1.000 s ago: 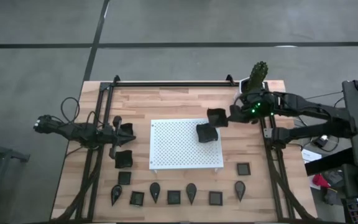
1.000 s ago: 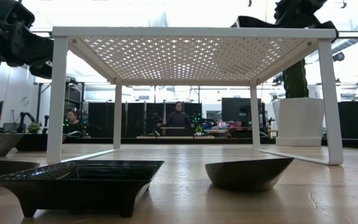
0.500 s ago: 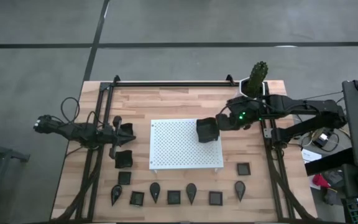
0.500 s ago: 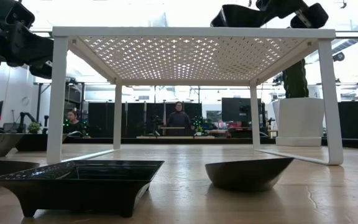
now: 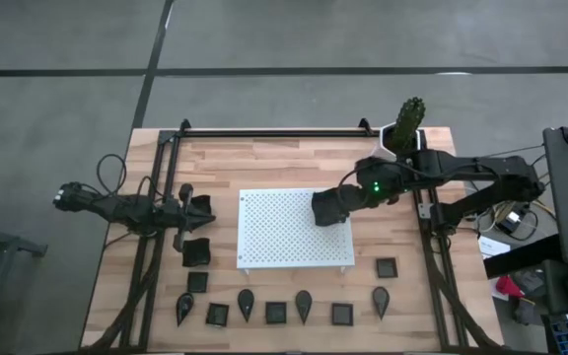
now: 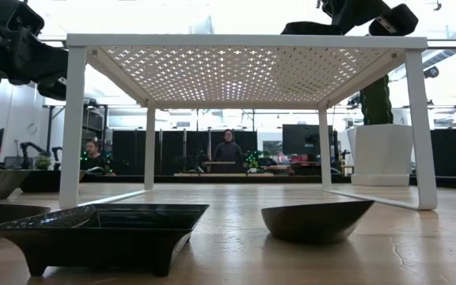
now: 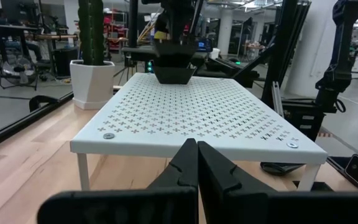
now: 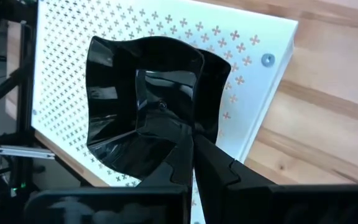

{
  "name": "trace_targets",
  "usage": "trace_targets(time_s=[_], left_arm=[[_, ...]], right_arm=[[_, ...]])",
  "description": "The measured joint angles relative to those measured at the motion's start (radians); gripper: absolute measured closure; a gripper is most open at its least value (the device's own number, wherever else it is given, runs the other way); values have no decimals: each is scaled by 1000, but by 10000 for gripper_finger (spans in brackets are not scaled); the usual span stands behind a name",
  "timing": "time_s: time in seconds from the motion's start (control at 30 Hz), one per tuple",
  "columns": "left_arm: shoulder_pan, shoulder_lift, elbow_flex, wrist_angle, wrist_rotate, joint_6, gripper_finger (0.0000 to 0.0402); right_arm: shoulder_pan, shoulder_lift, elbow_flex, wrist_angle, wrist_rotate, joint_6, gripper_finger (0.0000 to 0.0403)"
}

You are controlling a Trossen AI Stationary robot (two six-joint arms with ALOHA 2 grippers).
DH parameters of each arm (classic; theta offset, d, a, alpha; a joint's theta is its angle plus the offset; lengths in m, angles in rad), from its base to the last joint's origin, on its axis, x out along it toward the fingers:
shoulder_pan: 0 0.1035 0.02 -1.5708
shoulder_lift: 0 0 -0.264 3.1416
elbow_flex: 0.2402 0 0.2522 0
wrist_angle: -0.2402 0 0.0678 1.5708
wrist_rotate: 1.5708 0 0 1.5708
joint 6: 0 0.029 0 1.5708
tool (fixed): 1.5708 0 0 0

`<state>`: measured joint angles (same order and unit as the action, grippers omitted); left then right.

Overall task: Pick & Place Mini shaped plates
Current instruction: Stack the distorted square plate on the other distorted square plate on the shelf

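Note:
My right gripper hangs over the far right part of the white perforated board, shut on a black square mini plate. Right under that plate, a second black square plate lies on the board. In the low view the held plate shows just above the board top. More small black plates, square and teardrop, lie in a row along the near edge. My left gripper waits shut at the table's left side, pointing level at the board. My right gripper pinches the square plate's raised rim on the side nearest the wrist between its two fingers. The fingers slant down from the table's right. The plate is tilted over the plate on the board; I cannot tell whether the two touch.
A white pot with a cactus stands at the far right, behind my right arm. A larger black dish lies left of the board, and one small plate lies to the board's right. Black frame rails run along both table sides.
My right gripper has gone from beside the cactus toward the table's left, tipping further down. It has carried the black square plate over the board's far right part, until the plate hangs over the plate lying there.

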<state>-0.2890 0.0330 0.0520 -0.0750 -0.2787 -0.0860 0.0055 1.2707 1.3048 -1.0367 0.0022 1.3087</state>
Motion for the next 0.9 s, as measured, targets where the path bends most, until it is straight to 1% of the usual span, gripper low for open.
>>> trace_targets(time_s=[0.6,0.9], left_arm=[[0,0,0,0,0,0,401],[0,0,0,0,0,0,401]], right_arm=[[4,43,-1,8,8,-29,394],[4,35,-1,8,26,-37,392]])
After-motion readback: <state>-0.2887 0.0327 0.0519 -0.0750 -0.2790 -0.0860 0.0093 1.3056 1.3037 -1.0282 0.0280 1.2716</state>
